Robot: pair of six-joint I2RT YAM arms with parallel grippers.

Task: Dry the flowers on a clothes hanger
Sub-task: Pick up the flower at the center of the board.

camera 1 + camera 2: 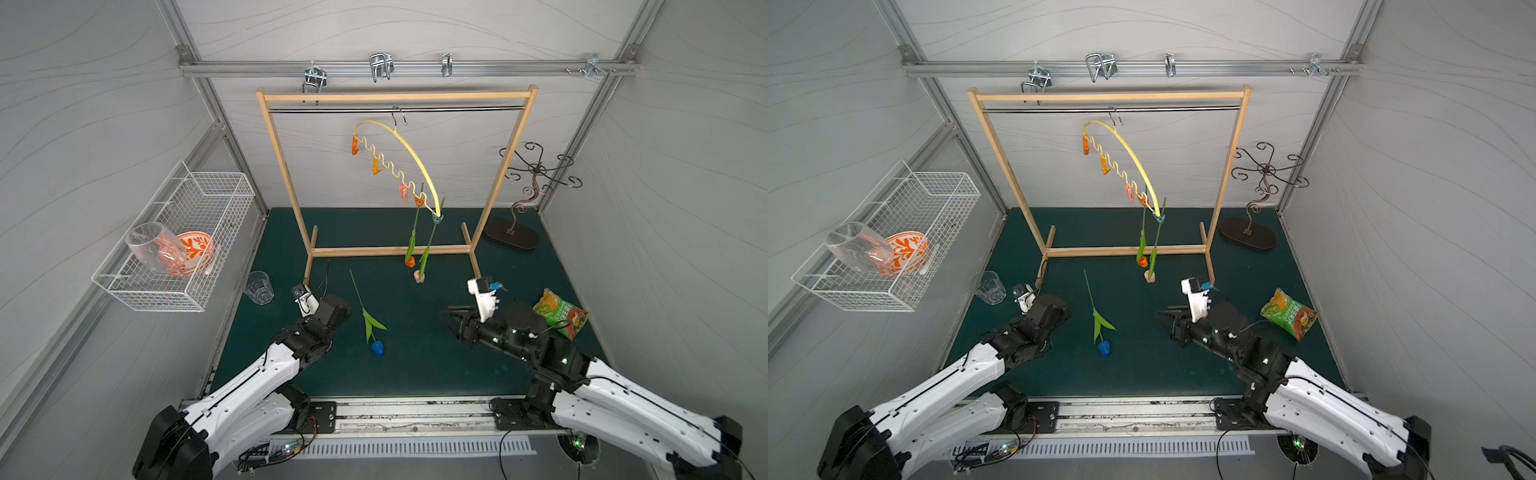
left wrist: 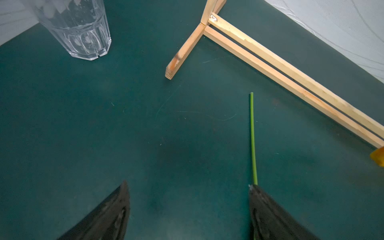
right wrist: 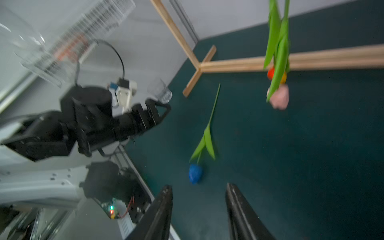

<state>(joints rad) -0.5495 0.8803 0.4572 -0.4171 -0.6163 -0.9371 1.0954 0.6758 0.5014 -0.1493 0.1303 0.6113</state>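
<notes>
The right gripper (image 3: 199, 186) holds its dark fingers (image 3: 164, 203) apart and empty over the green tabletop (image 3: 291, 166), where a blue tulip (image 3: 207, 134) lies flat. Beyond it, an orange tulip (image 3: 271, 72) and a pink tulip (image 3: 279, 97) hang head-down before the wooden rack (image 3: 311, 60). The left arm (image 3: 93, 122), blurred, reaches in near a clear glass (image 3: 160, 91).

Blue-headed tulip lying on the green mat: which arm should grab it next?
Probably left: the left claw is open, one finger right beside the green stem of the blue-headed tulip; the right claw sits farther off.
</notes>
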